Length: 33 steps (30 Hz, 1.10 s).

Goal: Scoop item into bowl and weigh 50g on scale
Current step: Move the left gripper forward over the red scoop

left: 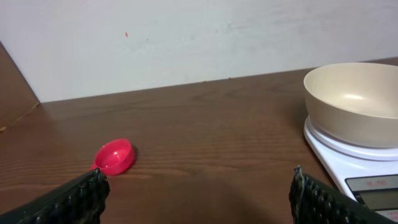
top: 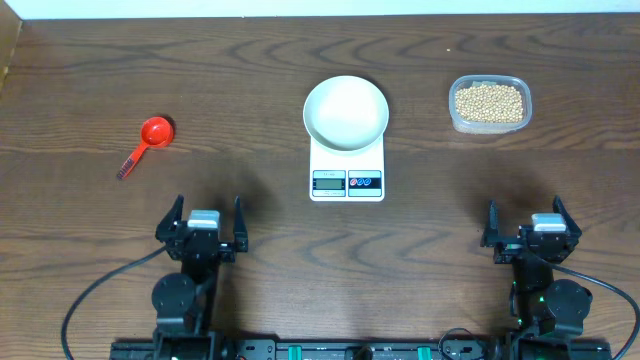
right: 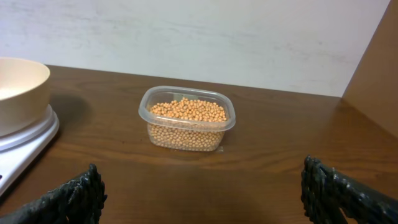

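Note:
The cream-white bowl [top: 345, 111] [left: 354, 102] [right: 18, 90] stands empty on the white scale [top: 346, 178] [left: 354, 165] [right: 25, 146] at the table's middle. Tan beans [top: 489, 101] [right: 188, 121] fill a clear plastic tub [top: 489, 121] [right: 186, 115] at the back right. A red scoop [top: 148, 139] [left: 114, 156] lies on the left, bowl end away from me. My left gripper [top: 203, 217] [left: 198, 186] stands open near the front edge, below the scoop, with nothing between its fingers. My right gripper [top: 535, 218] [right: 200, 186] is open too, in front of the tub, holding nothing.
A pale wall runs behind the table's far edge. Brown boards stand at the far left [left: 15, 87] and far right [right: 376, 68] sides. Black cables [top: 95, 295] trail from the grippers at the front edge.

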Motion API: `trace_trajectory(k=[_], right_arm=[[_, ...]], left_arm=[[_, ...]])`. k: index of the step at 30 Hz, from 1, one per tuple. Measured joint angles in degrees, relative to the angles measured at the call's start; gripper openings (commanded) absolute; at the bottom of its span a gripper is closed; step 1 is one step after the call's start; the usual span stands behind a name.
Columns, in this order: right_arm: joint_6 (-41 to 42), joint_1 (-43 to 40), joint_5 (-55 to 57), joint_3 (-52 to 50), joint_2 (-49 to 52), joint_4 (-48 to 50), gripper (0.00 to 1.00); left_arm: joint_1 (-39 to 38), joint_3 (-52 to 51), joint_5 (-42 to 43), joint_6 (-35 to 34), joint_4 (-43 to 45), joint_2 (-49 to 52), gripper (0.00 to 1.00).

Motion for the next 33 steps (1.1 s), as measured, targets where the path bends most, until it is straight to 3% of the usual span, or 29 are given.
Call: trace_trajectory(k=[7, 15, 25, 29, 33], right_arm=[[0.00, 0.00, 0.02, 0.00, 0.02, -0.02, 0.99], [0.00, 0.00, 0.02, 0.00, 0.02, -0.02, 0.99], [0.00, 0.00, 0.04, 0.00, 0.02, -0.02, 0.99], [0.00, 0.00, 0.04, 0.00, 0.02, -0.02, 0.99], [0.00, 0.00, 0.04, 0.00, 0.02, -0.02, 0.99]], left_arm=[[0.42, 13.49, 0.00, 0.52, -0.90, 18.21, 0.95], [2.56, 35.78, 1.44, 1.79, -10.91, 45.24, 0.95], [15.28, 65.18, 18.75, 1.99, -26.75, 74.44, 0.95], [18.64, 68.96, 22.14, 3.32, -27.47, 79.58, 0.95], [20.90, 69.11, 23.56, 9.33, -28.02, 82.73, 0.95]])
